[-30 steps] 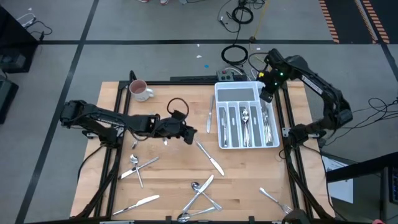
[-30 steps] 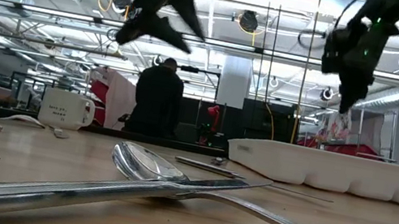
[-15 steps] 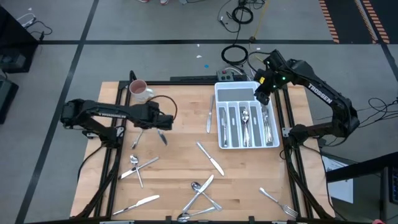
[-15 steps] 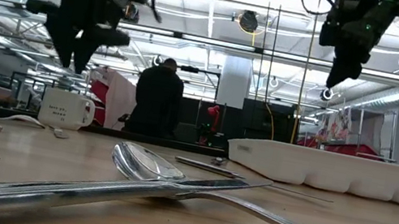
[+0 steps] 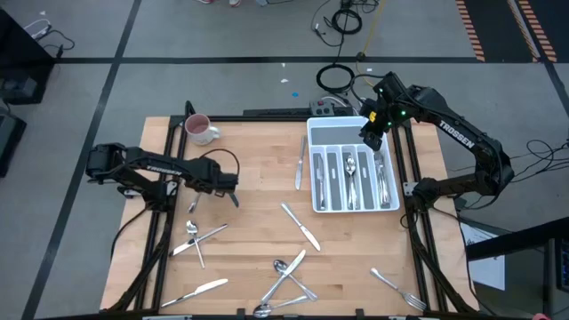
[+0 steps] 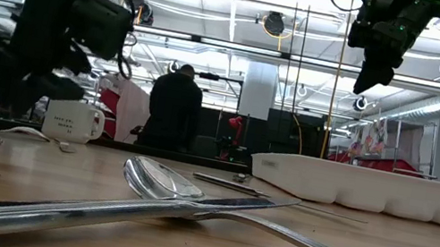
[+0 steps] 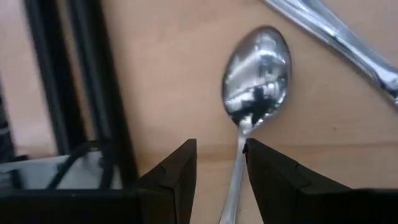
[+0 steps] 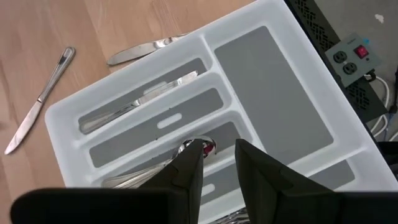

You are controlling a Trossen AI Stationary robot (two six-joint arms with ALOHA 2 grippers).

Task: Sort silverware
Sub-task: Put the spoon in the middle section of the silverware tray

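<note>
My left gripper (image 5: 229, 185) points steeply down, low over the left half of the table, and is open. In the left wrist view a silver spoon (image 7: 256, 68) lies on the wood. Its handle runs between the fingers of my left gripper (image 7: 221, 146), close beside one of them. I take it for the small silver piece (image 5: 236, 201) just beside the gripper. My right gripper (image 5: 370, 135) hangs open above the white tray (image 5: 310, 169), nothing between its fingers (image 8: 219, 146). The tray's slots hold knives, spoons and forks.
Loose silverware lies about: a knife (image 5: 298, 169) left of the tray, a knife (image 5: 300, 225) mid-table, a spoon and two knives near left, crossed pieces (image 5: 284, 276) at the front, a fork (image 5: 396, 286) near right. A mug (image 5: 200, 131) stands far left.
My left gripper has drawn back from the table's middle toward the left edge and gone down, tipping from about level to steeply downward. My right gripper has risen a little above the tray and shifted slightly toward the table's left.
</note>
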